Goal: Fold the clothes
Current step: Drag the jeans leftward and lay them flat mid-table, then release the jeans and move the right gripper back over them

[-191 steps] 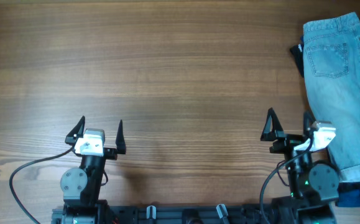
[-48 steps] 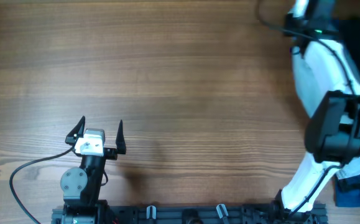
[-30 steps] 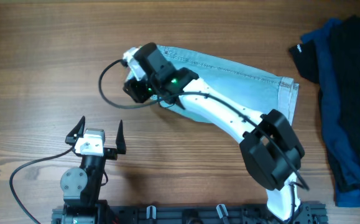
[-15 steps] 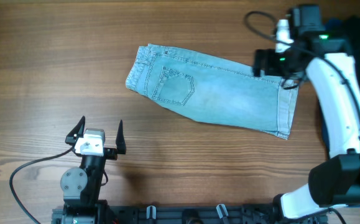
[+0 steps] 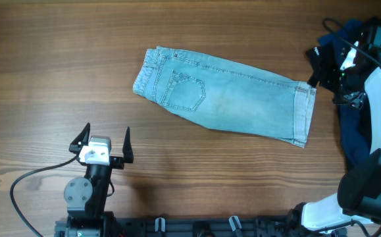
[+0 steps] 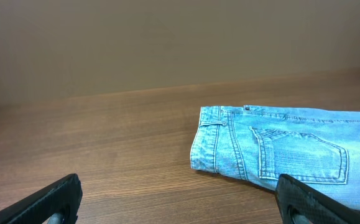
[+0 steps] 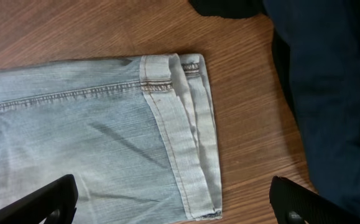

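Note:
The clothes, light blue denim shorts [image 5: 229,95], lie flat across the middle of the table, waistband to the left and rolled cuffs [image 5: 303,112] to the right. My right gripper [image 5: 324,76] hovers open just right of the cuff end, holding nothing. Its wrist view looks down on the cuffs [image 7: 189,124], with the gripper [image 7: 173,208] spread wide over the shorts. My left gripper [image 5: 105,135] rests open near the front edge, well short of the shorts. From the left wrist, the waistband and a back pocket [image 6: 291,152] lie beyond the open gripper [image 6: 176,205].
Dark navy and black garments [image 5: 349,135] are piled at the table's right edge, showing as dark cloth [image 7: 329,87] just past the cuffs. Bare wooden tabletop [image 5: 58,59] surrounds the shorts on the left and front.
My right arm dragged the shorts off the pile on the right to the table's middle, let go, and drew back to the cuff end. The left arm has not moved.

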`<state>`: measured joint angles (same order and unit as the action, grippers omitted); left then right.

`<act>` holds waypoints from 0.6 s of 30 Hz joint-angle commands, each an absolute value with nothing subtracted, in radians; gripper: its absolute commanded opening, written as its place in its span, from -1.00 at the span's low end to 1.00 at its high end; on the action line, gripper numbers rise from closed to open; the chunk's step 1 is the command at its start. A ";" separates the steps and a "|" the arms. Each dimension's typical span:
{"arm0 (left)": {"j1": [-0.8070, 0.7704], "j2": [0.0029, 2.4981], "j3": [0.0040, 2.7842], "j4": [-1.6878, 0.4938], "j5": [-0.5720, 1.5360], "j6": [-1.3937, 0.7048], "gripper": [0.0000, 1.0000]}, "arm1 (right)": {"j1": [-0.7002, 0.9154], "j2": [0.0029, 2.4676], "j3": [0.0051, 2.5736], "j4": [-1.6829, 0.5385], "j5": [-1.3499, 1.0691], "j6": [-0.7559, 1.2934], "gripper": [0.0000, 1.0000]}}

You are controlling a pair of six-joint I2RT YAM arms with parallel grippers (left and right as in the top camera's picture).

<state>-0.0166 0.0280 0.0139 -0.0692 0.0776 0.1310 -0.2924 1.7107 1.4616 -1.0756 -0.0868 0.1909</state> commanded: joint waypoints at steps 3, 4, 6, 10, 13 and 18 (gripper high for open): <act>-0.011 0.027 0.006 -0.068 0.093 0.150 0.99 | -0.291 1.711 1.454 -1.070 -0.118 0.210 0.99; -0.011 0.027 0.006 -0.068 0.093 0.150 0.99 | -0.291 1.711 1.454 -1.067 -0.129 0.209 0.99; -0.011 0.027 0.006 -0.068 0.093 0.150 1.00 | -0.291 1.711 1.453 -1.066 -0.132 0.210 0.99; -0.011 0.027 0.006 -0.068 0.093 0.150 1.00 | -0.291 1.711 1.452 -1.065 -0.132 0.210 0.99; -0.011 0.027 0.006 -0.068 0.093 0.150 0.99 | -0.291 1.711 1.452 -1.058 -0.135 0.209 0.99; -0.011 0.027 0.006 -0.068 0.093 0.150 1.00 | -0.291 1.711 1.452 -1.072 -0.140 0.208 0.99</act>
